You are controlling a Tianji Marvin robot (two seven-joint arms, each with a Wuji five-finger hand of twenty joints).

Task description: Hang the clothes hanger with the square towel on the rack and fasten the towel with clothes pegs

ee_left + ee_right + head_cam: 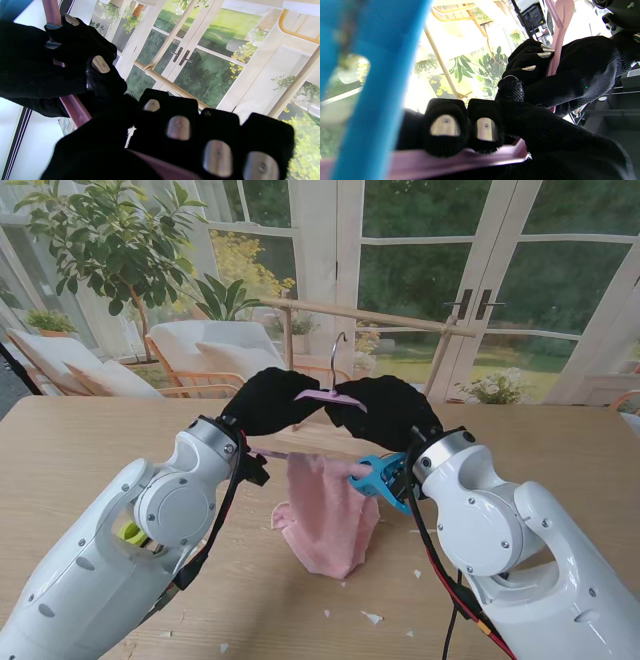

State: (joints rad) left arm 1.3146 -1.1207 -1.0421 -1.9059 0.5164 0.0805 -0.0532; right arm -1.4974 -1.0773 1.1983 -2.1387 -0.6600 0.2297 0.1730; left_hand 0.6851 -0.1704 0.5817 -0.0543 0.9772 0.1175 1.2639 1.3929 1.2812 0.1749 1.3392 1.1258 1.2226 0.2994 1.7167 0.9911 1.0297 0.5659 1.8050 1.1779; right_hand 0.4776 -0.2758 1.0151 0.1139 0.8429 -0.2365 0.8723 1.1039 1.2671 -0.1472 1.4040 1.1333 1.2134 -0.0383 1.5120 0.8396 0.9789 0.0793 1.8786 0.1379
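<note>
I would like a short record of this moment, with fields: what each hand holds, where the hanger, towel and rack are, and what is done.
left hand: shut on the hanger's left side
right hand: shut on the hanger's right side
hanger: pink, lifted over the table, hook up, not yet on the rack
towel: pink, draped on the hanger, lower edge at the table
rack: wooden rail farther from me, beyond the hands
pegs on towel: one blue peg, on the right edge
blue part: by the right wrist, the peg on the towel

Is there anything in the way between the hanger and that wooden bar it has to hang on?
Nothing visible blocks it. Both the left hand and right hand hold the hanger up, its hook just nearer to me than the wooden rack bar, not yet over it.
</note>
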